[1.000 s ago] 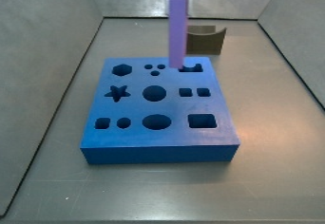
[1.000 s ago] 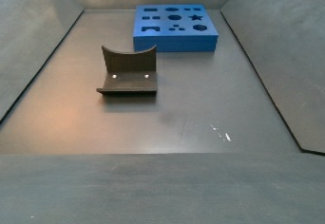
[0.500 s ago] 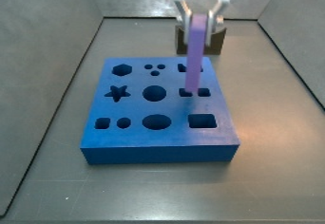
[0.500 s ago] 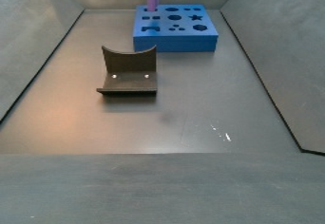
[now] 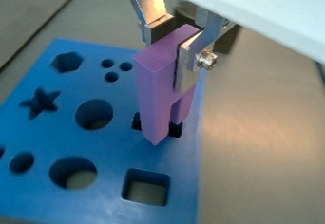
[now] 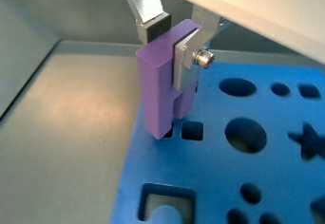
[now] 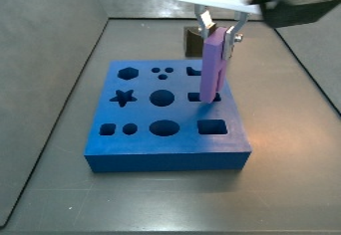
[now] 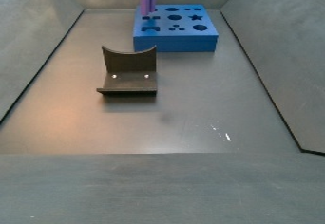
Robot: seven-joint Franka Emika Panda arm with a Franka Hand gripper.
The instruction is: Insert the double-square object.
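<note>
The double-square object (image 7: 210, 65) is a tall purple peg, held upright in my gripper (image 7: 220, 27). The silver fingers (image 5: 189, 57) clamp its upper end in both wrist views, and the gripper (image 6: 169, 40) is shut on it. Its two lower prongs (image 5: 160, 131) stand at the paired square holes (image 5: 176, 129) of the blue block (image 7: 167, 119), hovering above them and turned out of line with them. In the other side view the peg (image 8: 146, 2) stands over the block's (image 8: 177, 30) left side; the gripper is above that frame.
The dark olive curved holder (image 8: 128, 72) lies on the grey floor in front of the block. In a side view it (image 7: 197, 38) stands behind the block. Grey walls enclose the floor. The block has star, hexagon, round and square holes.
The gripper has come down with the peg. Its prongs have moved from above the block's far side to the double-square holes at the right middle.
</note>
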